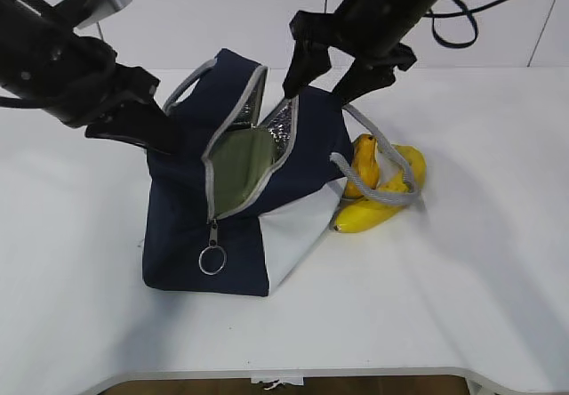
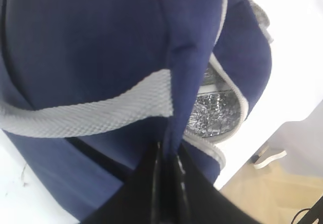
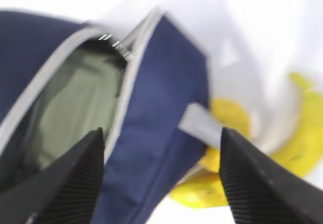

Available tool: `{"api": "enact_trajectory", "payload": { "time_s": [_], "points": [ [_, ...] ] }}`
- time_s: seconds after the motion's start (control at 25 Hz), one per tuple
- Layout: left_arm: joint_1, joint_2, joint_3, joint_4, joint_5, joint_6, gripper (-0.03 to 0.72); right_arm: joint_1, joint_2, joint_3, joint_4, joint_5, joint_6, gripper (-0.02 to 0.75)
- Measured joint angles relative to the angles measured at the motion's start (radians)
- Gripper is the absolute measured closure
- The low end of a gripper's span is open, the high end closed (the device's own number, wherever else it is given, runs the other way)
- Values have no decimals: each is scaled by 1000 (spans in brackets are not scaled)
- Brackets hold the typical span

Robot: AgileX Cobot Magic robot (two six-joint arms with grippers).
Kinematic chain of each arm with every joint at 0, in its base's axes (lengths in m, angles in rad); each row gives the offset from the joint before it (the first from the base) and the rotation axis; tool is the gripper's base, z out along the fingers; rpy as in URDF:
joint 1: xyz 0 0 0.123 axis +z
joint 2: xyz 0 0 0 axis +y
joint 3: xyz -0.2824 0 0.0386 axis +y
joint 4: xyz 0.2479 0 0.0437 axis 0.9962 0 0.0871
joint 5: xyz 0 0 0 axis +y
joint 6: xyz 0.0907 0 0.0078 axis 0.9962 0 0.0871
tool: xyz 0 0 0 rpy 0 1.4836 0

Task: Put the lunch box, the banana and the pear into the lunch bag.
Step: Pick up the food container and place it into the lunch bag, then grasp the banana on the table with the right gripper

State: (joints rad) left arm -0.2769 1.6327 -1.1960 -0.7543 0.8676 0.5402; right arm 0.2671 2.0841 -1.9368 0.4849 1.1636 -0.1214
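Two fruits lie on the white desk (image 1: pixel 462 270) beside the bag (image 1: pixel 231 235), on the side below the right fingers (image 1: pixel 322 70): the banana (image 1: pixel 378 213) curves along the desk, and the pear (image 1: pixel 365 162) sits against it, nearer the bag. A grey handle (image 1: pixel 378 190) of the bag droops over both fruits, crossing the pear and the banana's middle, so it lies between them and the fingers above. The bag's flank stands just beside them as well.

The bag is unzipped, its mouth gaping upward and edged with grey zipper tape; a metal ring pull (image 1: pixel 212 259) hangs at its front end. Inside, the sage-green lid of the lunch box (image 1: pixel 242 168) shows, with silver lining above it. In the right wrist view the box (image 3: pixel 75 108) lies beyond the left-hand finger, while the blurred yellow fruits are under the right-hand finger.

The right arm comes in from the upper right, wrist angled down, its fingers spread wide and empty above the bag's rear edge, touching nothing that can be made out. The left arm reaches in low from the left, and its fingers (image 2: pixel 166 158) are pinched tight on a fold of the bag's navy fabric (image 2: pixel 174 82), next to the other grey handle (image 2: pixel 91 110), holding that side up.
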Motion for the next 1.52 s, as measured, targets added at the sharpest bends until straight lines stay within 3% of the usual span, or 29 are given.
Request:
{"api": "enact_trajectory", "payload": {
  "time_s": [0.44, 0.68, 1.04, 1.24, 1.52],
  "points": [
    [0, 0, 0, 18, 6, 0, 691, 0, -2, -178, -369, 73, 261, 202],
    [0, 0, 0, 22, 6, 0, 690, -28, -3, -177, -485, 83, 392, 208],
    [0, 0, 0, 40, 6, 0, 691, -146, -5, -127, -495, 85, 435, 208],
    [0, 0, 0, 44, 4, 0, 690, -151, -5, -31, -495, 85, 435, 208],
    [0, 0, 0, 48, -4, 0, 691, -151, 51, -13, -471, 83, 435, 209]
  ]
}}
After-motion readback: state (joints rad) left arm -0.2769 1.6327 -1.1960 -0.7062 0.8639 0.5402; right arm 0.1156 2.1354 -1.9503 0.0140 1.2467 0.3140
